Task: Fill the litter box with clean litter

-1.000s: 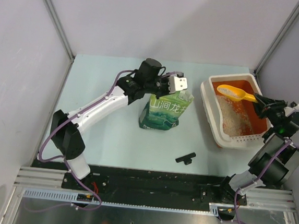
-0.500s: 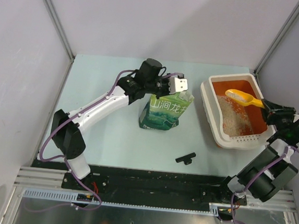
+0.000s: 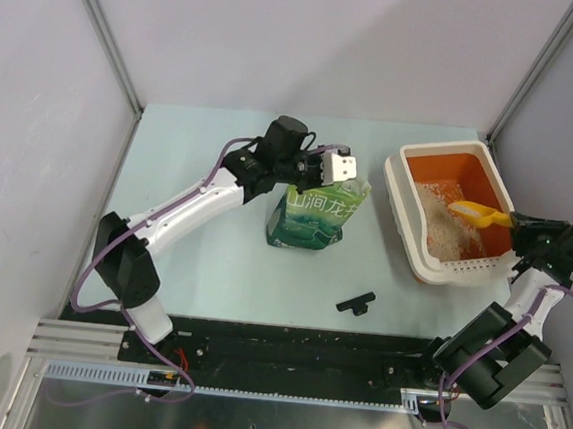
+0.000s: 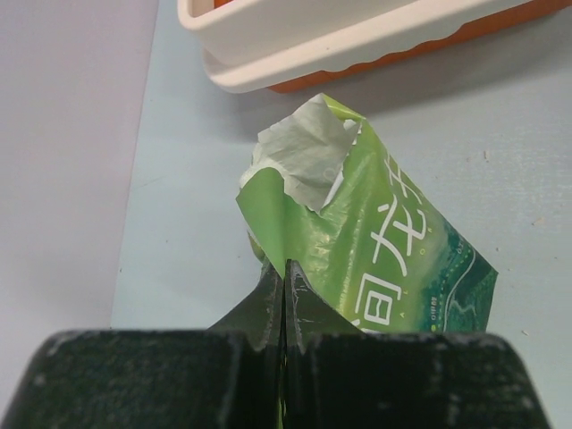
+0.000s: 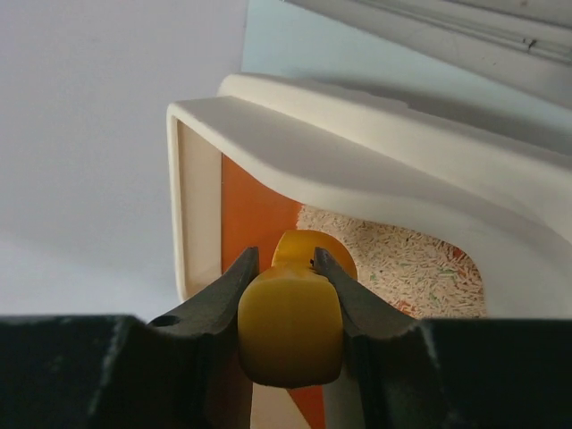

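Note:
The litter box [image 3: 400, 199] is a white tray with an orange inside at the right of the table; it also shows in the right wrist view [image 5: 357, 152] and the left wrist view [image 4: 295, 36]. Pale beige clean litter [image 3: 436, 223] lies heaped in its near half, and it shows in the right wrist view [image 5: 402, 259]. My right gripper [image 3: 520, 223] is shut on the handle of a yellow-orange scoop [image 5: 290, 322], whose bowl [image 3: 465, 208] is held above the litter. My left gripper [image 3: 343, 166] is shut on the torn top of the green litter bag [image 4: 384, 250], which stands at mid-table [image 3: 311, 217].
A small black clip [image 3: 355, 302] lies on the table in front of the bag. Grey walls close in the table on the left, back and right. The right arm's elbow is over the table's front right corner.
My right gripper has drawn back to the right and lowered the scoop from above the box's far half down towards the litter. The left arm and bag have barely moved.

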{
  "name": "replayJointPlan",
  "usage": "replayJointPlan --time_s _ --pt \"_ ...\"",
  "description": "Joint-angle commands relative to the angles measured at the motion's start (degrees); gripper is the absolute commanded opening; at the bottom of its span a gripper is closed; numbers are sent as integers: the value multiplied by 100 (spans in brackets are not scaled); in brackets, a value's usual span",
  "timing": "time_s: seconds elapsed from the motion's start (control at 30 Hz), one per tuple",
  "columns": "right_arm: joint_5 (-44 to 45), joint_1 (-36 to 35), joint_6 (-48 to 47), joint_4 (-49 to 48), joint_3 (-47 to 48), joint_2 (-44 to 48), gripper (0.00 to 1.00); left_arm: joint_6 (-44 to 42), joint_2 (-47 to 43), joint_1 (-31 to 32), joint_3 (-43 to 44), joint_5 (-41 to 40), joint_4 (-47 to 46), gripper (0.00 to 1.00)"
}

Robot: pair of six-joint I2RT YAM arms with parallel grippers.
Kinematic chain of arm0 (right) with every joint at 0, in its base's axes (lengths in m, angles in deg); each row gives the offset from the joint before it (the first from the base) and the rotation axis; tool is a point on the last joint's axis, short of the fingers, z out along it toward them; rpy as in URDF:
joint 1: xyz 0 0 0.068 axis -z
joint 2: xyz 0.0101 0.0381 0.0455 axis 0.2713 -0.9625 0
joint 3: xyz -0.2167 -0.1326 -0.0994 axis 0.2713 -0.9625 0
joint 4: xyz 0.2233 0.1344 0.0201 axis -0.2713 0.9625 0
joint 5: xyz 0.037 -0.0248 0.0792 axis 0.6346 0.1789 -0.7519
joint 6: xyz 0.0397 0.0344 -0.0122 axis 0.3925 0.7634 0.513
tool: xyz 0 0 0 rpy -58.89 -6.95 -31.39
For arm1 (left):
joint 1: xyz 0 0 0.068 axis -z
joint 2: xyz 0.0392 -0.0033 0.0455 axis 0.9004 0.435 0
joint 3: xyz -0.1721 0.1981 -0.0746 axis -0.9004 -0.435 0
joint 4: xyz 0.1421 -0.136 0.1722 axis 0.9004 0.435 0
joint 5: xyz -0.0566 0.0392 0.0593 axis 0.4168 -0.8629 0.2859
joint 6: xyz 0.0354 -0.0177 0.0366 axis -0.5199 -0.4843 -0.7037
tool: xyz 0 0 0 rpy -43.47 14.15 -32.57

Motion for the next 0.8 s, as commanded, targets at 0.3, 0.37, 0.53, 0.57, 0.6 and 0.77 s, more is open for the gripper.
replayJointPlan --time_s 0.3,0.37,0.53,0.57,0.6,0.77 --pt "2176 -1104 -1708 226 1882 -748 0 213 -488 100 -263 482 -293 0" --pt "2247 -1192 -1850 190 2127 -906 0 204 -523 100 -298 473 -293 0" --pt "2335 -1315 -1991 216 2453 -1153 0 231 -611 100 -368 473 -285 0" --pt "2336 -1324 -2043 251 2480 -1136 0 257 -620 100 -386 473 -285 0" --pt "2344 -1333 -2087 347 2498 -1110 0 257 -646 100 -395 482 -285 0" --pt "2494 -1263 -2394 848 2463 -706 0 274 -682 100 -456 552 -285 0"
